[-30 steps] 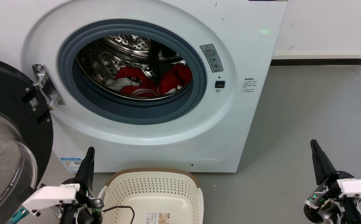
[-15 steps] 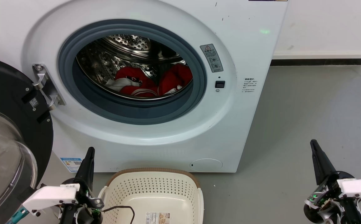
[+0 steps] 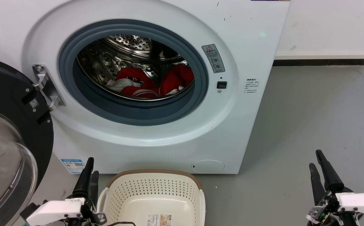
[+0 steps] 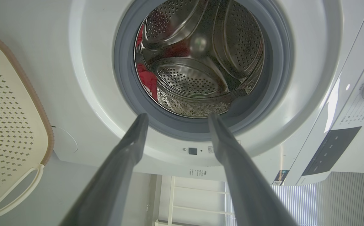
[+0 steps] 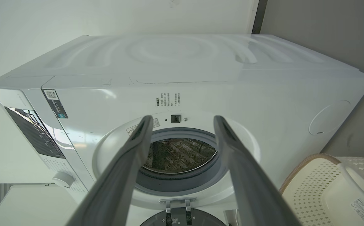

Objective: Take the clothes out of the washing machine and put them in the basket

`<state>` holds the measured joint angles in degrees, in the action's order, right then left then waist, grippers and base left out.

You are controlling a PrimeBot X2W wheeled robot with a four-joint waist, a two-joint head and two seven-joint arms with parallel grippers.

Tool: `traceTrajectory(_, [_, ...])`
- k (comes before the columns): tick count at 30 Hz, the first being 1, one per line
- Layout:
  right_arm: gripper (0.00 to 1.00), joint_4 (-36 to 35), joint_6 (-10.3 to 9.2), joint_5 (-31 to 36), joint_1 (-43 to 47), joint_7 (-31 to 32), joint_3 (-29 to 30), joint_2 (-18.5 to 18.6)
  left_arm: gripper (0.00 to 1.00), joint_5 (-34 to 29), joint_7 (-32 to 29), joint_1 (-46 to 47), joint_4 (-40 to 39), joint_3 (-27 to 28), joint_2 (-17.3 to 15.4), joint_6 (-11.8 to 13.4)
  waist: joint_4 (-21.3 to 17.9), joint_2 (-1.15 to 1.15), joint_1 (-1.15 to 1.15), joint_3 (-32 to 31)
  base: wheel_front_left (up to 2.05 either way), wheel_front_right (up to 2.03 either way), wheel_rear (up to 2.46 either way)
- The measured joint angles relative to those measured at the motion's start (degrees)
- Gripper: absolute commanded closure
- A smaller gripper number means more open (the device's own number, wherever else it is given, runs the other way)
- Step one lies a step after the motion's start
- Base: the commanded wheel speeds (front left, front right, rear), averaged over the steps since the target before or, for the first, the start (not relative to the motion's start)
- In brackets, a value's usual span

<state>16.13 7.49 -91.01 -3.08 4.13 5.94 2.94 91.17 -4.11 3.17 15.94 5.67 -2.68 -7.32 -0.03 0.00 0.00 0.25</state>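
The clothes (image 3: 150, 82), red with white parts, lie in a small pile at the bottom of the steel drum of the washing machine (image 3: 232, 125). In the left wrist view a strip of the red clothes (image 4: 146, 80) shows at the drum's left edge. The basket (image 3: 157, 172) stands on the floor right below the porthole, with nothing but a label inside. My left gripper (image 3: 92, 165) is open just left of the basket, fingers pointing up at the machine (image 4: 84, 78). My right gripper (image 3: 315, 158) is open over bare floor, far right of the basket.
The black-framed glass door (image 3: 9, 125) hangs open at the left, close to my left arm. Grey floor (image 3: 310, 103) stretches right of the machine to a white wall with a dark skirting (image 3: 320, 62).
Both grippers sit lower in the head view than before. Each showed as one dark finger shape earlier and now shows two fingers apart. Clothes and basket have not moved.
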Motion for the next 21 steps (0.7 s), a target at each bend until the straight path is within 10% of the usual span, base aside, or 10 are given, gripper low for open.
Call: traceTrajectory(21, [0.0,-3.5,0.0,23.54,0.14,-5.53,1.96,-0.04,0.0,-15.73,5.49,-0.43,-3.22,5.02,-0.01,0.0,-0.3,0.0,0.0,0.2,0.0,0.0,0.0])
